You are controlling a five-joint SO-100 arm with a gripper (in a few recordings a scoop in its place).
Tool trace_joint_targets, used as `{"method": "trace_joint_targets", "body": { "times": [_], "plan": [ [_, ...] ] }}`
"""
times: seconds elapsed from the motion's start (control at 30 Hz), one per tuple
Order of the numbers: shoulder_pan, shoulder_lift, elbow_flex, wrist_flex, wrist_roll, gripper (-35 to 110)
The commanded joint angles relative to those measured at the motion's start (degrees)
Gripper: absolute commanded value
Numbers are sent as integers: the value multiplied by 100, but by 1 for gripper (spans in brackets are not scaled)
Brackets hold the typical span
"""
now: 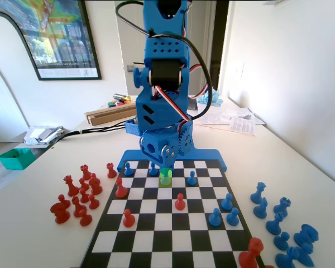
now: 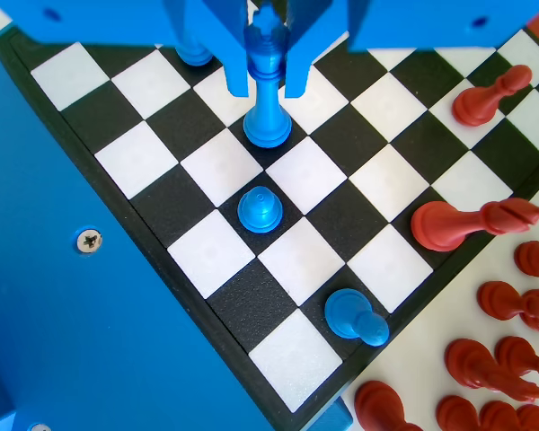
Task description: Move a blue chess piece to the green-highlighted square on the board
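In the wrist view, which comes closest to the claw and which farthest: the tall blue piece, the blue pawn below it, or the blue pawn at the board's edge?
From the gripper outward:
1. The tall blue piece, standing between the jaws.
2. The blue pawn just below it, toward the picture's middle.
3. The edge pawn, lower right at the board's rim.

the blue chess piece (image 2: 268, 90) is slim, with a narrow pointed top and a round base; it stands upright on a black square, its upper part between two blue prongs at 12 o'clock in the wrist view. in the fixed view the green-highlighted square (image 1: 166, 177) is a bright lime, translucent patch in the second row from the board's far end, toward 12 o'clock. the board (image 1: 173, 223) is flat, black-and-white chequered, with a blue edge piece at its far end.
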Motion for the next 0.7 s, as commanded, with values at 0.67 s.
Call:
{"method": "trace_joint_targets", "body": {
  "times": [0.67],
  "plan": [
    [132, 905, -79, 905, -114, 1]
  ]
}}
